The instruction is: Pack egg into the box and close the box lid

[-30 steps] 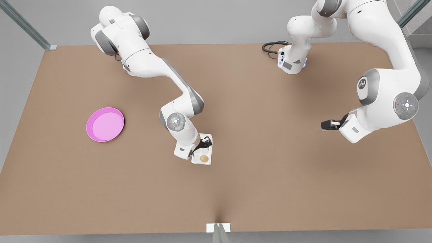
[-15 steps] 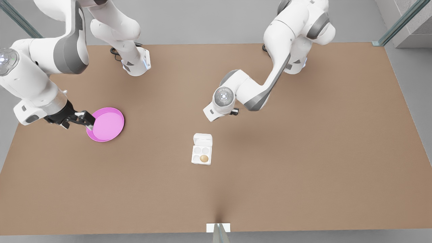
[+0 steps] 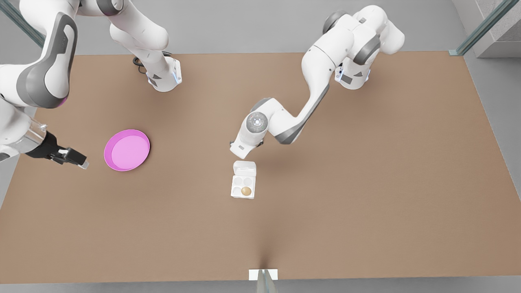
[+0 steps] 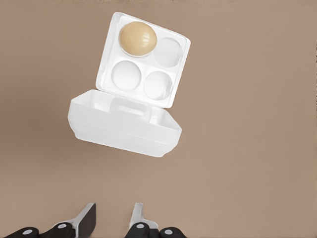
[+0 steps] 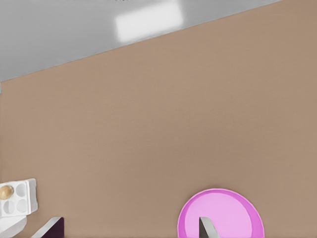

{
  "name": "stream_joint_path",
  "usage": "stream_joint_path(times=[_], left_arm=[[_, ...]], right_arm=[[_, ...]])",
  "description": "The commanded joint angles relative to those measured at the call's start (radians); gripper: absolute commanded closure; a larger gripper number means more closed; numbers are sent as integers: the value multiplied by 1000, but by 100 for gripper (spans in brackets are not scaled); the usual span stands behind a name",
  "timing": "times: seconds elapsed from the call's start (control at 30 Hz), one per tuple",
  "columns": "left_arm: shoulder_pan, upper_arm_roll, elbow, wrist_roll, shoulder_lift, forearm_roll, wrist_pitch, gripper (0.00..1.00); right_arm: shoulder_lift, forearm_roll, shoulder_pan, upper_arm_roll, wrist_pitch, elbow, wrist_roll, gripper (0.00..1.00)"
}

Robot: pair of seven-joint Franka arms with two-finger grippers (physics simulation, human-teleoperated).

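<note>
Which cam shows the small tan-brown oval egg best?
Left wrist view. The small tan-brown oval egg shows large and unobstructed, seated in a corner cup of the white four-cup carton, lid open. In the front view the egg is a tiny speck in the carton. In the right wrist view it sits small at the frame edge.

The left gripper is hovering above the box, fingers slightly apart. The right gripper is waiting well away from it, fingers spread wide.
</note>
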State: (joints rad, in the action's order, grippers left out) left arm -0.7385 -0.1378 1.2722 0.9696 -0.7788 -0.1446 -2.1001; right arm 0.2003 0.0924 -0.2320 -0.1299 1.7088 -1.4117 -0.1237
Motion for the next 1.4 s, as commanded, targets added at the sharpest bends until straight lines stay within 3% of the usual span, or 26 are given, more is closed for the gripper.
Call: stream_joint_path(times=[0.0,0.73,1.37], left_arm=[[1,0,-1,264,-11,2,-98,49],[1,-3,-2,58,-102,3,-271,49],[33,4,-109,-51,-139,3,-273,48]], right_arm=[[1,7,-7,1,28,0,18,0],[22,-60,17,-5,-110,4,19,0],[19,16,-3,-2,-123,5,19,0]])
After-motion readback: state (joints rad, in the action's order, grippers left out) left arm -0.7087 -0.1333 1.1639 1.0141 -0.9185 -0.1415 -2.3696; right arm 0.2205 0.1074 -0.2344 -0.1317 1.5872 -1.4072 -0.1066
